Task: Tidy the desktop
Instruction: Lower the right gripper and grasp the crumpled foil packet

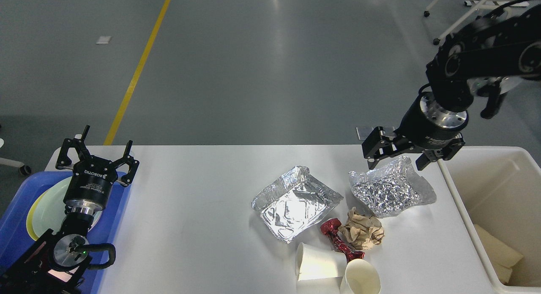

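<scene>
- Printed in white on the black body of the left gripper, the word "ROBOTIQ" can be read upside down; small white lettering is also seen on the body of the right gripper, but it is too small to be read.
- The desktop is spread across the lower half of the view, with both grippers held over its far edge.
- The left gripper is seen with its fingers spread wide and nothing between them, over the far left corner of the desk.
- The right gripper is seen with its fingers spread, nothing being pinched, high above the far edge of a crumpled foil sheet near the far right corner of the desk.
- A blue tray is set at the left edge of the desk, and a pale green plate with a yellow rim is held in it, partly hidden by the left arm.
- A cream bin is placed against the right edge of the desk; pale folded pieces are seen lying at its bottom.
- An empty foil tray is laid right of the desk's middle.
- Near the front edge, a brown paper ball, a red wrapper and two white paper cups are grouped closely; one cup lies on its side, the other is tilted, and both look empty.
</scene>
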### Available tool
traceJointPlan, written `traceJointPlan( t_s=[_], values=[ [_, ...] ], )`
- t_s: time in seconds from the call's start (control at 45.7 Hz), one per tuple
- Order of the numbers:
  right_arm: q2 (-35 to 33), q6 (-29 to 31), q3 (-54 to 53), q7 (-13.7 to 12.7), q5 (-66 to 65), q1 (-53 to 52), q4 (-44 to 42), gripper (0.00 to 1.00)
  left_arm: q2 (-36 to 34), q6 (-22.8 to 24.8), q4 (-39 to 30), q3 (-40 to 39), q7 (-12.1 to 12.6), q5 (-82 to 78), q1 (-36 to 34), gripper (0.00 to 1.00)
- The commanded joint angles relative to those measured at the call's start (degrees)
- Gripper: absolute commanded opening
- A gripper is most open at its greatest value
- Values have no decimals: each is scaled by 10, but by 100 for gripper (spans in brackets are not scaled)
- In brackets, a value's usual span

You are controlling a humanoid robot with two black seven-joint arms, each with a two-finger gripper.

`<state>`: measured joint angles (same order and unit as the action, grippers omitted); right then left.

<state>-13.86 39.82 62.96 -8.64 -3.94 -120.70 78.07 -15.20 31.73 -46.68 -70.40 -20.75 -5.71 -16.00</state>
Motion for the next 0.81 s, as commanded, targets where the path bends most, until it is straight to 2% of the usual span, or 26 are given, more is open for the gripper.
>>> traceJointPlan(
  t_s=[0.0,0.241,0.306,0.416,0.459,0.612,0.787],
  values=[
    [36,-19,-53,2,-67,109,-89,100,0,0,0,0,0,0,0,96],
    [60,-72,-138,17,-242,289,-249,100,0,0,0,0,0,0,0,96],
    [62,-91,-149,37,-299,324,-268,99,0,0,0,0,0,0,0,96],
    [67,-126,-150,90,-373,365,-284,99,0,0,0,0,0,0,0,96],
    [69,-141,-148,99,-392,385,-295,99,0,0,0,0,0,0,0,96],
    [87,-185,-143,103,-425,444,-354,99,0,0,0,0,0,0,0,96],
    [90,-210,-142,103,-426,472,-376,99,0,0,0,0,0,0,0,96]
  ],
)
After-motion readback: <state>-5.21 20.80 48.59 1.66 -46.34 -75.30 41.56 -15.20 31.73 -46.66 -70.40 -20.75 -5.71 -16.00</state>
